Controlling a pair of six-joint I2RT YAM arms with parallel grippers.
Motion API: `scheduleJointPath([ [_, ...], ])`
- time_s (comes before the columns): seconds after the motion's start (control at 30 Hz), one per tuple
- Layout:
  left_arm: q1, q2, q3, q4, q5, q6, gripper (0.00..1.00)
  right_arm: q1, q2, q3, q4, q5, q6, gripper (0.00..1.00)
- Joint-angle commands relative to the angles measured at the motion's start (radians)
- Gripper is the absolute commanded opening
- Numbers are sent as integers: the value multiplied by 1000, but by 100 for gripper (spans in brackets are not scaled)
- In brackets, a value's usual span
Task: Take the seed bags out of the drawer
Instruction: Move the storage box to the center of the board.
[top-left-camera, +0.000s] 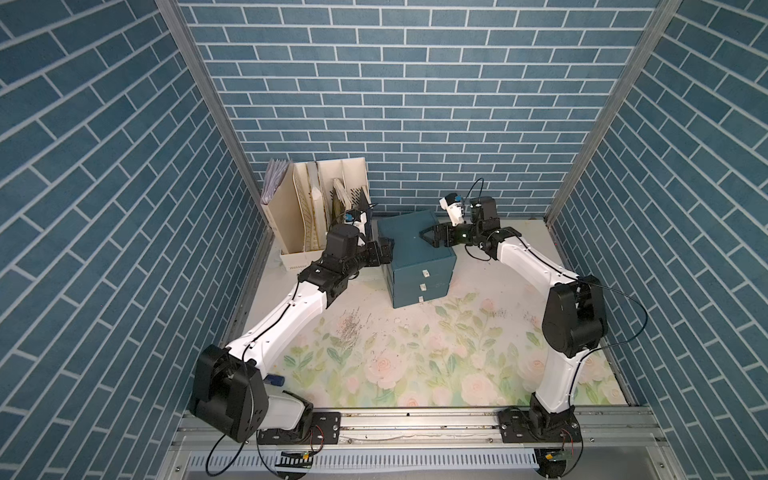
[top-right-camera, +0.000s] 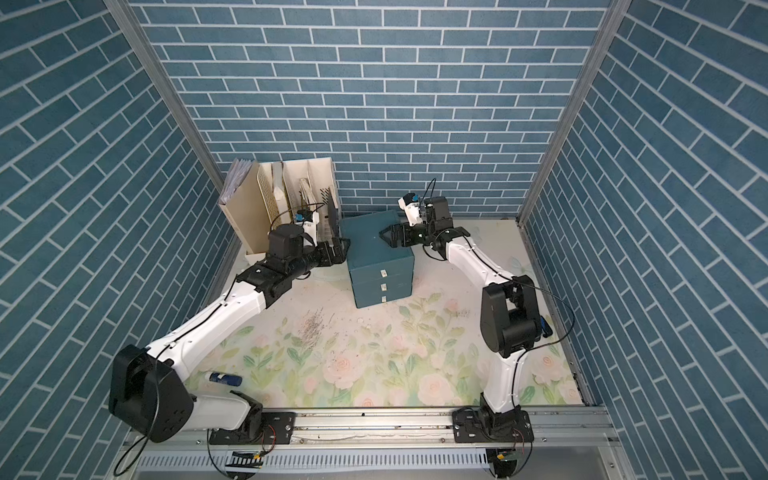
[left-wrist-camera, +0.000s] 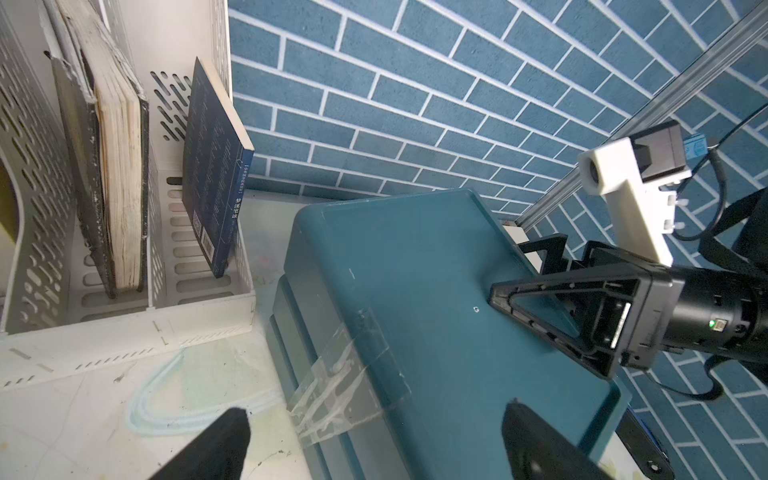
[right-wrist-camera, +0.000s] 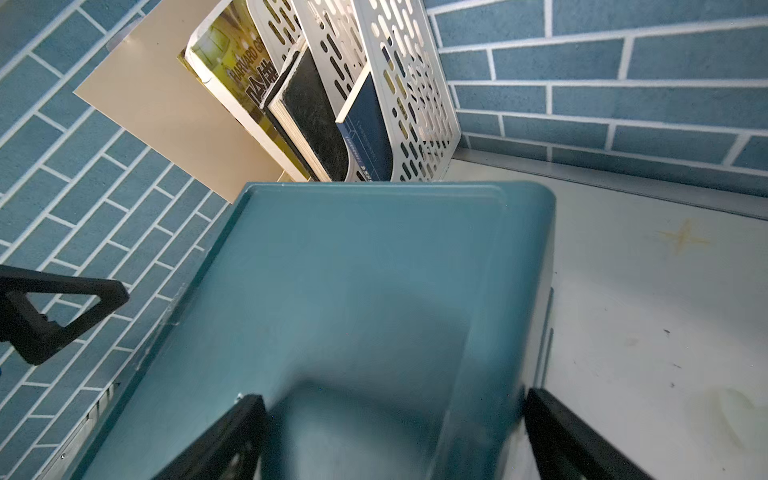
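Note:
The teal cabinet (top-left-camera: 411, 245) (top-right-camera: 374, 241) stands at the back of the floral mat with all three drawers pushed in. The drawer (top-left-camera: 420, 299) (top-right-camera: 383, 298) is the lowest one, marked by a small white pull tab. The seed bags are hidden. My left gripper (top-left-camera: 384, 250) (left-wrist-camera: 374, 428) is open, its fingers straddling the cabinet's upper left edge. My right gripper (top-left-camera: 430, 237) (right-wrist-camera: 392, 415) is open too, straddling the right edge of the cabinet top (right-wrist-camera: 353, 291). Neither holds anything.
A cream file rack (top-left-camera: 307, 208) (left-wrist-camera: 199, 307) with dark books stands against the back wall, left of the cabinet. Clear tape (left-wrist-camera: 340, 386) sticks to the cabinet's left side. A blue pen (top-right-camera: 224, 378) lies by the left arm's base. Brick walls enclose three sides.

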Motion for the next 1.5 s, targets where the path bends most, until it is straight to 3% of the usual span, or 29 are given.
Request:
scheduleJointPath([
  [0.0,-9,25,9,-16,1,-42,100,13,-23,4,-100,46,-40,100],
  [0.43,-45,106,45,-27,62,-104,99,-19,-236,-42,-227,103,5,100],
  [0.67,-92,127,55,7,64,-148,93,0,-442,-239,-203,22,133,100],
  [0.87,-132,147,63,22,56,-173,91,65,-610,-411,-189,37,258,100],
  [1.13,-135,152,77,-15,65,-120,90,219,-717,-653,26,212,465,99],
  [1.47,-125,118,58,-64,62,-89,88,285,-671,-744,222,420,566,83],
])
